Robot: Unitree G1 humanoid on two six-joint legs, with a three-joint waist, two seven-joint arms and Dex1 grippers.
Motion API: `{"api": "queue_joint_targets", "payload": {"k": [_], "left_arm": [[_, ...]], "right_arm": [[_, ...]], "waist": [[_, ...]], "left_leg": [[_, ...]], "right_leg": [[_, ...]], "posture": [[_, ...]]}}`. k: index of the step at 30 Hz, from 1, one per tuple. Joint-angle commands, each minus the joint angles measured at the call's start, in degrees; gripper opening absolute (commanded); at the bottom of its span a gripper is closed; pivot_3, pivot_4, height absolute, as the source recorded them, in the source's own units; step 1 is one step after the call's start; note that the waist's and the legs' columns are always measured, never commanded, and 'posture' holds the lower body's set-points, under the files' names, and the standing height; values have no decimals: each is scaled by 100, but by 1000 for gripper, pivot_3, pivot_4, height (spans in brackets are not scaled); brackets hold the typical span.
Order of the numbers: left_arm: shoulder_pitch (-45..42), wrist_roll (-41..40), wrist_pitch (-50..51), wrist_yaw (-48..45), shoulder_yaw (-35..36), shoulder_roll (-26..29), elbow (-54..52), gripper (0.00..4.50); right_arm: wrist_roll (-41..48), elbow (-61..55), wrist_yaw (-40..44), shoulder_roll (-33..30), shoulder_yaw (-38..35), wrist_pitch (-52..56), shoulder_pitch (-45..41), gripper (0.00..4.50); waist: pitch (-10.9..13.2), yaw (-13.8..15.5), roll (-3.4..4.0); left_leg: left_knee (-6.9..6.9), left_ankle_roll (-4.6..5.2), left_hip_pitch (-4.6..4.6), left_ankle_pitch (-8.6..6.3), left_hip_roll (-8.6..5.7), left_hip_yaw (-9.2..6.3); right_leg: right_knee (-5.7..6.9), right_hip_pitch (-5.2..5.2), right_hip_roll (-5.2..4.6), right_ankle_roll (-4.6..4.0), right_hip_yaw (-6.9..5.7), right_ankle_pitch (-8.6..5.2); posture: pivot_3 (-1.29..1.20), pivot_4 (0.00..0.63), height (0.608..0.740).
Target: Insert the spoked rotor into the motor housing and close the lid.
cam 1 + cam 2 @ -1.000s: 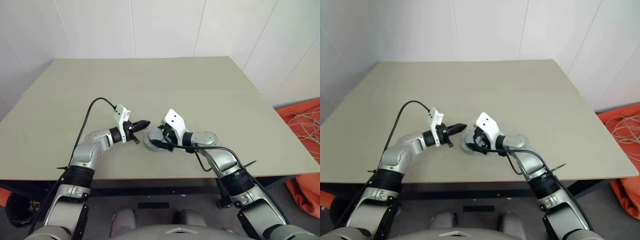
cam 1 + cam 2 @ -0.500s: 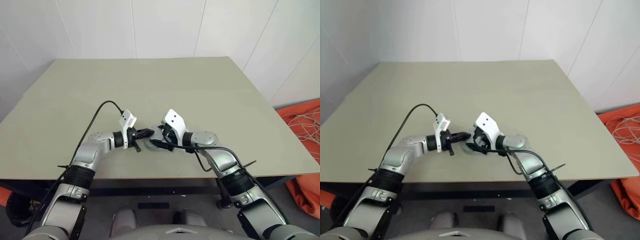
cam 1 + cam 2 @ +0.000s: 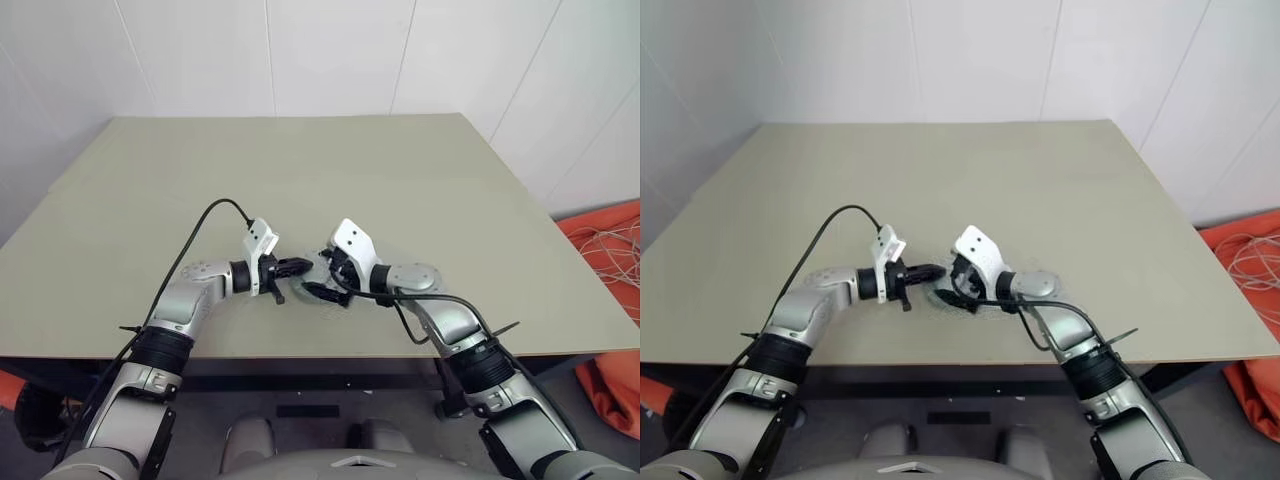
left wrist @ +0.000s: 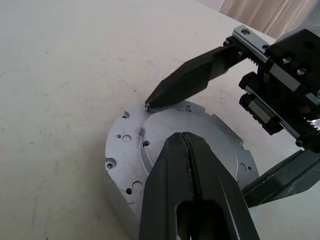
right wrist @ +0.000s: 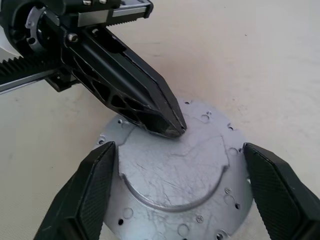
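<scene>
From my station the job looks close to done. The lid (image 5: 175, 165) lies flat over the motor housing (image 4: 117, 187), its scratched silver outer face up, screw holes around the edge. No copper windings or white segments are exposed, and I see no black-rimmed wheel lying loose on the table (image 3: 420, 190), so I judge the spoked rotor is already inside and the lid folded over. Whether the lid is fully seated I cannot tell; the wrist views show no gap at the visible edge. What is left, as I read it: a last press if needed, then clearing both arms.

The closed assembly sits just below centre of the left eye view, near the table's front edge, between the two grippers.

Left gripper (image 4: 186, 137): fingers pressed together, nothing between them. It comes in from the left of the head view, angled slightly down, and its tip rests on or just above the raised middle of the lid; actual contact is hard to confirm.

Right gripper (image 5: 177, 192): fingers spread wide, one either side of the lid, each apart from the rim, gripping nothing. It reaches in from the right of the head view, tilted downward. In the left wrist view one of its fingertips (image 4: 152, 102) hovers at the lid's far edge.
</scene>
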Motion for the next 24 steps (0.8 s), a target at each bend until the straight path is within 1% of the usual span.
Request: {"api": "queue_joint_targets", "payload": {"k": [1,3,6,8,13,16,18,21,24], "left_arm": [[24,170,69,56,-121,-13,135,0],[21,172,65,58,-117,-23,140,0],[19,168,63,61,-114,-45,145,0],[20,173,62,61,-118,-56,145,0],[18,191,31,42,-141,-95,185,0],[-5,200,15,39,-157,-132,213,0],[-15,206,5,30,-161,-145,225,0],[-25,213,-10,18,-162,-157,241,0],[-19,210,-11,17,-159,-159,230,0]], "right_arm": [[136,-305,49,-196,-320,97,1,4471],[231,-395,86,-249,-411,143,7,4471],[597,-783,121,-398,-810,395,-3,4471],[732,-940,117,-474,-949,509,-3,4471],[970,-1261,240,-904,-1383,793,18,4471],[1299,-1267,156,-980,-1721,1348,-28,4471],[1416,-1219,-24,-995,-1879,1829,-80,4471],[1606,-1164,-397,-944,-2026,2937,-285,4471],[2098,-1054,-804,-523,-2545,4593,-737,4471]], "waist": [[0,9,0],[0,18,0],[3,31,3],[6,40,8],[5,79,8],[5,114,10],[5,126,9],[5,127,12],[6,126,24]], "left_leg": [[0,0,-2,0,0,0],[0,0,-4,0,0,0],[0,0,-5,0,0,0],[0,0,-10,0,-1,1],[-2,0,-6,0,-2,2],[-3,0,-6,0,-2,3],[-3,0,-5,0,-2,3],[-2,-1,-6,1,-3,3],[-3,-5,-4,4,-4,3]], "right_leg": [[0,-1,0,0,0,0],[0,-2,0,0,-1,0],[1,-5,0,1,-1,-1],[1,-10,-4,2,0,-1],[0,-7,-5,3,-1,-2],[0,-8,-5,4,-1,-2],[0,-7,-5,4,-1,-3],[1,-7,-6,4,-1,-2],[3,-7,-5,4,0,-2]], "posture": [[0,0,740],[0,0,740],[0,0,740],[0,0,740],[0,0,740],[0,0,740],[0,0,740],[0,0,740],[0,0,740]]}}
